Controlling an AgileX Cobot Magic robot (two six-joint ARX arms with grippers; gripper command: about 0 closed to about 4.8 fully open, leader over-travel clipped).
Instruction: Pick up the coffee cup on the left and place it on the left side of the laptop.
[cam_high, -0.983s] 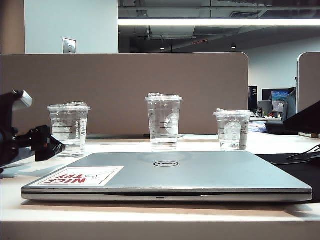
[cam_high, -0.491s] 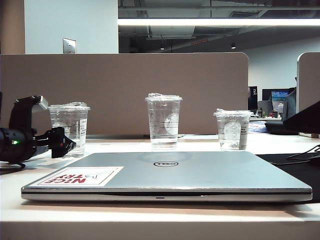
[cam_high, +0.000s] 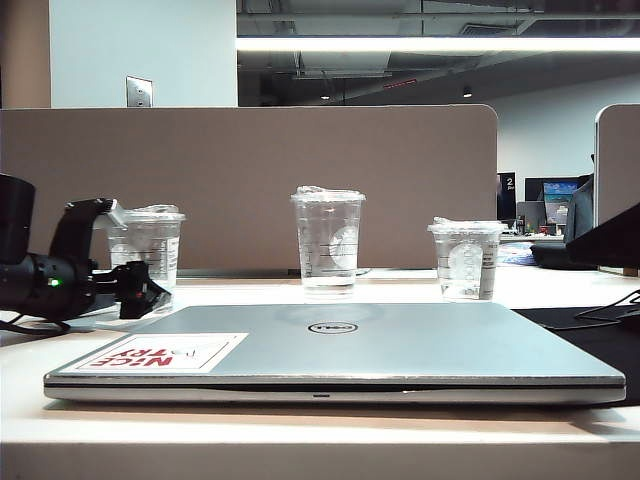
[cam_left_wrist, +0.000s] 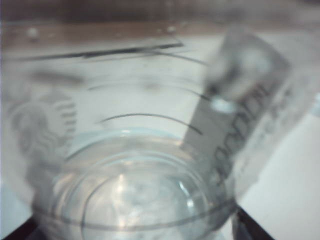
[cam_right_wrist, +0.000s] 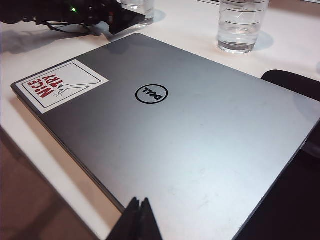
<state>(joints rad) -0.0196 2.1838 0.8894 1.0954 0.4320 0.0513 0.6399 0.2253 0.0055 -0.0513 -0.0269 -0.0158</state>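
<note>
Left gripper (cam_high: 140, 290) stands with jaws wide around the base of the coffee cup (cam_high: 148, 250), at the far left of the table beyond the laptop (cam_high: 335, 345). Advise closing gently, since thin plastic deforms, then lifting upright. Right gripper (cam_right_wrist: 139, 220), fingers together, hovers over the laptop's near edge.

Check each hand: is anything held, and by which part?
Nothing is held. The left hand is open around the base of the clear lidded coffee cup, not closed. The right hand is shut, empty, above the silver-grey laptop.
</note>
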